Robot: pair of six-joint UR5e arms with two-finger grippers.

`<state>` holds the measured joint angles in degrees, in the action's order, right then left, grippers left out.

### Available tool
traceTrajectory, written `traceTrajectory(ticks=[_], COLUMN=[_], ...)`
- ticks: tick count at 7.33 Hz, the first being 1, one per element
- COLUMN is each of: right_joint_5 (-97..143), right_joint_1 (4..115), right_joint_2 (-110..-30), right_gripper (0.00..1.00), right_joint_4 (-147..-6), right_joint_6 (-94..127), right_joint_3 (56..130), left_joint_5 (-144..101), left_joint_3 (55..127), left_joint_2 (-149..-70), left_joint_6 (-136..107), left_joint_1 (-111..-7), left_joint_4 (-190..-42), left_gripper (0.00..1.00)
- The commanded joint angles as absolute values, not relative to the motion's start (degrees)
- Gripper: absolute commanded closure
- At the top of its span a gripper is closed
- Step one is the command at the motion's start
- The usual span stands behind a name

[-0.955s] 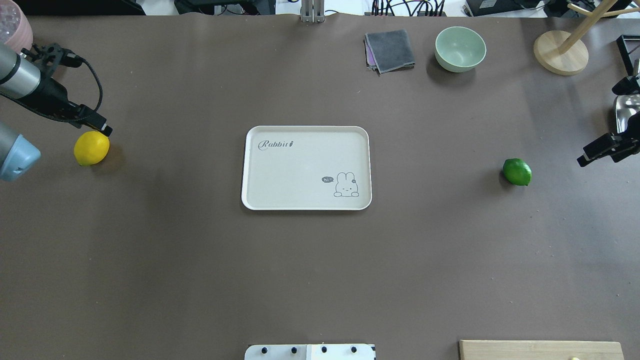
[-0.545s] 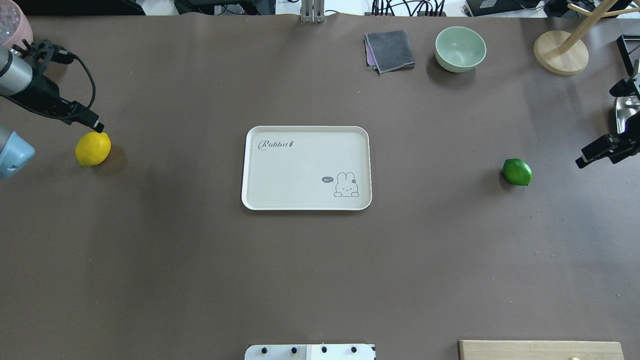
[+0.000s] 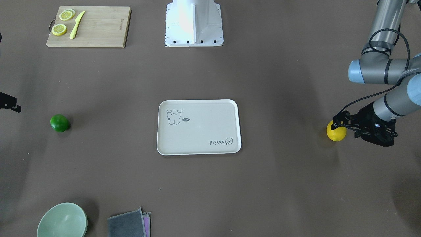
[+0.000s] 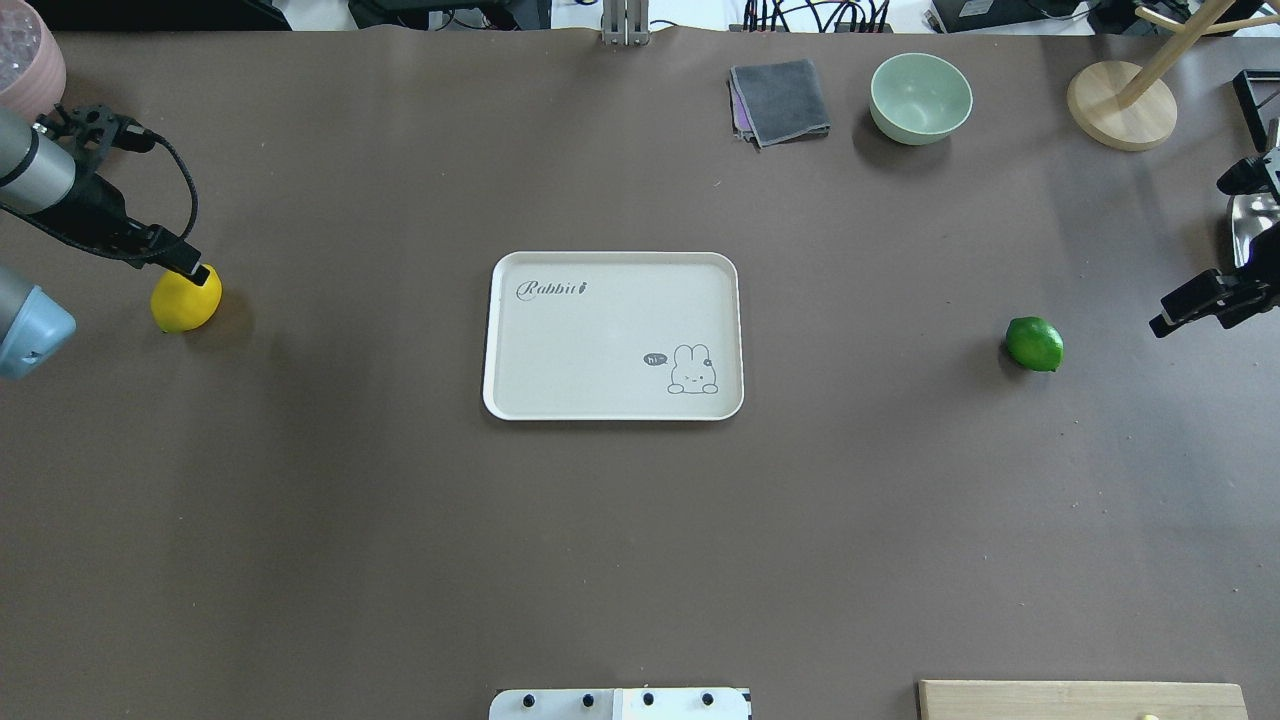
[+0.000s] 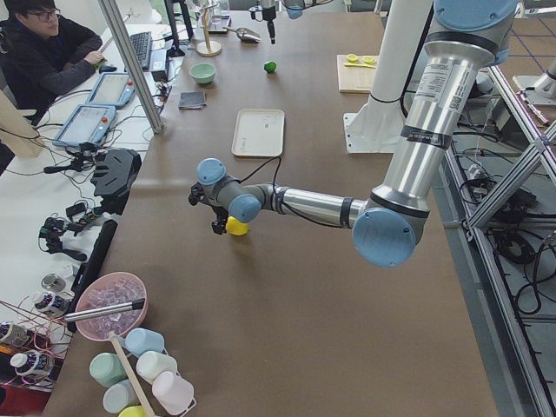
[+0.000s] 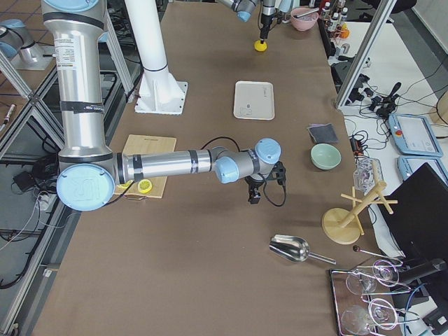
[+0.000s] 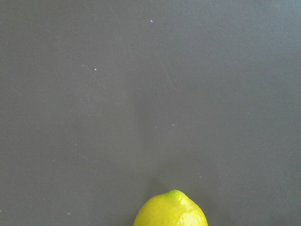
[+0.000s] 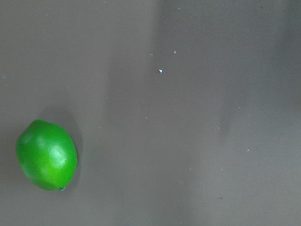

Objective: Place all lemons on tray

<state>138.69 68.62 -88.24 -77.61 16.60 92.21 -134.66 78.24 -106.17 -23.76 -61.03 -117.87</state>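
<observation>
The yellow lemon [image 4: 183, 305] lies on the brown table at the far left; it also shows in the front view [image 3: 337, 134] and at the bottom edge of the left wrist view [image 7: 170, 211]. My left gripper [image 4: 190, 270] is open, one fingertip over the lemon's far top. The green lemon [image 4: 1034, 343] lies at the right and shows in the right wrist view [image 8: 46, 154]. My right gripper [image 4: 1190, 257] is open, raised to the right of it, apart from it. The cream tray [image 4: 612, 257] with the "Rabbit" script sits empty in the middle.
A green bowl [image 4: 920, 97], a grey cloth [image 4: 780, 100] and a wooden stand [image 4: 1120, 105] are at the far side. A metal scoop [image 4: 1255, 215] lies under the right arm. A bamboo cutting board [image 3: 98, 29] with lemon slices and a knife is near the robot base.
My left gripper has come down and towards the yellow lemon; its fingertip now overlaps the lemon's top. My right gripper has stayed where it was. Both lemons stay put.
</observation>
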Motion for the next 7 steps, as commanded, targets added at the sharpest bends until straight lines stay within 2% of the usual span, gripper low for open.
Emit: traceTrajectory(ticks=[1, 3, 4, 5, 6, 7], right_joint_5=[138.5, 138.2, 138.2, 138.2, 138.3, 138.3], right_joint_1=[68.5, 68.3, 68.3, 68.3, 68.2, 68.1], right_joint_2=[-88.3, -88.2, -88.2, -88.2, -88.2, -88.2], right_gripper=[0.0, 0.0, 0.0, 0.0, 0.0, 0.0], right_joint_4=[-77.6, -77.6, -77.6, -77.6, -77.6, -77.6], right_joint_6=[16.6, 16.6, 16.6, 16.7, 17.7, 17.7], right_joint_3=[92.1, 92.2, 92.2, 92.2, 92.2, 92.3], left_joint_5=[-134.6, -134.6, -134.6, -134.6, -135.0, -135.4], left_joint_3=[77.7, 76.9, 76.4, 76.5, 76.8, 76.9], left_joint_2=[-106.1, -106.0, -106.1, -106.0, -106.0, -105.9], left_joint_6=[-23.8, -23.3, -23.3, -23.4, -24.3, -26.3], left_joint_1=[-58.3, -57.7, -57.7, -57.7, -57.7, -57.9], left_joint_4=[-118.0, -118.1, -118.1, -118.4, -118.1, -118.0], left_gripper=[0.02, 0.02, 0.09, 0.51, 0.83, 1.0])
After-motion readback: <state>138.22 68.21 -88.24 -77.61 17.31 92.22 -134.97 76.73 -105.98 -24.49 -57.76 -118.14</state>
